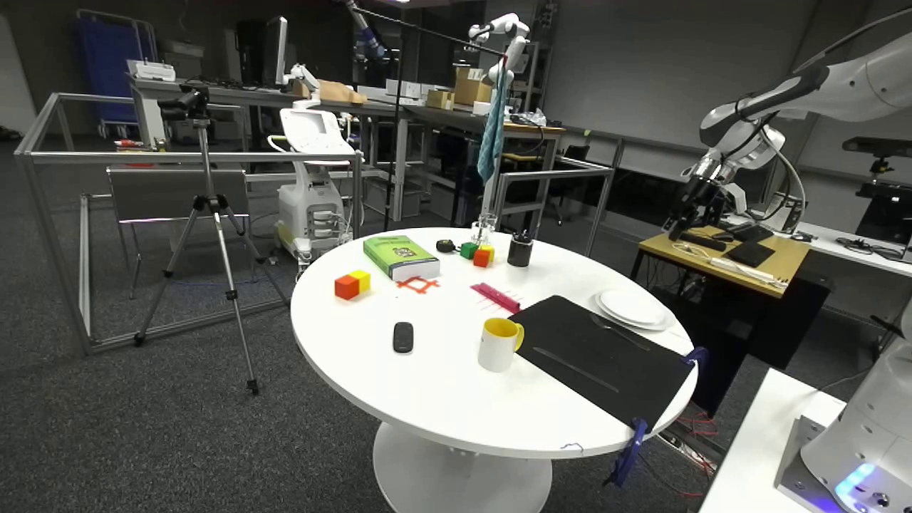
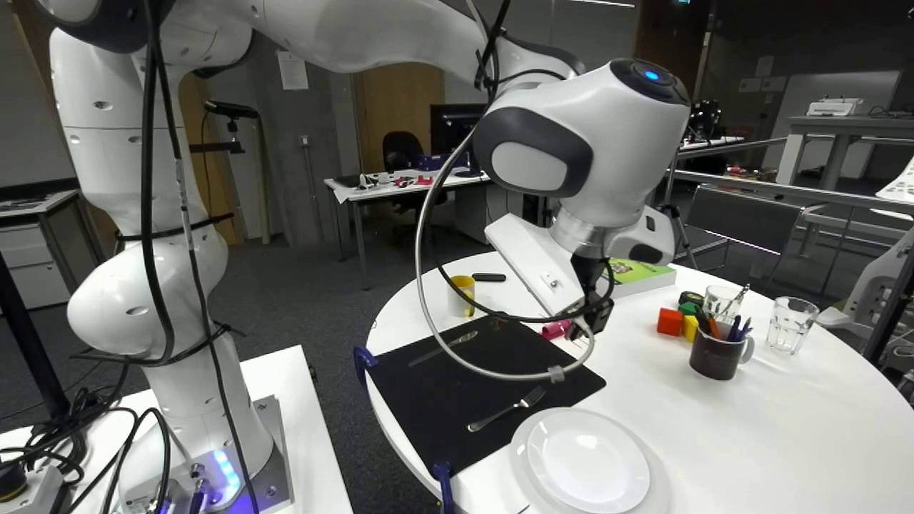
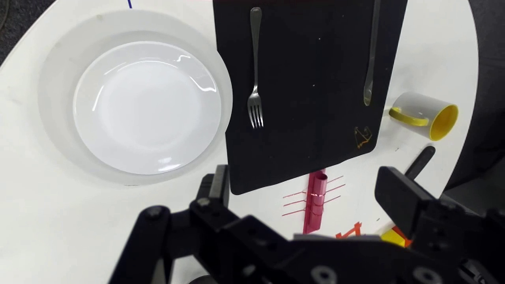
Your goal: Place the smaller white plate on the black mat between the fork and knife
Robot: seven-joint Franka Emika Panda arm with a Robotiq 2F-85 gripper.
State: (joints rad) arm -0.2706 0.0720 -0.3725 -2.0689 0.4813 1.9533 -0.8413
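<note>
The smaller white plate (image 3: 148, 108) lies flat on a larger white plate (image 3: 59, 85), beside the black mat (image 3: 311, 98). Both exterior views also show the smaller plate (image 1: 630, 306) (image 2: 589, 460). The fork (image 3: 255, 67) lies on the mat on the plates' side. The knife (image 3: 371, 59) lies on the mat's far side, near the cup. The mat between them is bare. My gripper (image 3: 303, 177) is open and empty above the table, past the mat's edge. In an exterior view it hangs high (image 2: 594, 321), partly hidden by its cable.
A white and yellow cup (image 3: 424, 114) stands by the mat's knife side. A pink tube holder (image 3: 315, 201) lies at the mat's end. A pen mug (image 2: 717, 353), glasses (image 2: 791, 325), blocks (image 2: 670, 321) and a green book (image 1: 402, 256) stand beyond. Blue clamps (image 1: 627, 456) grip the table edge.
</note>
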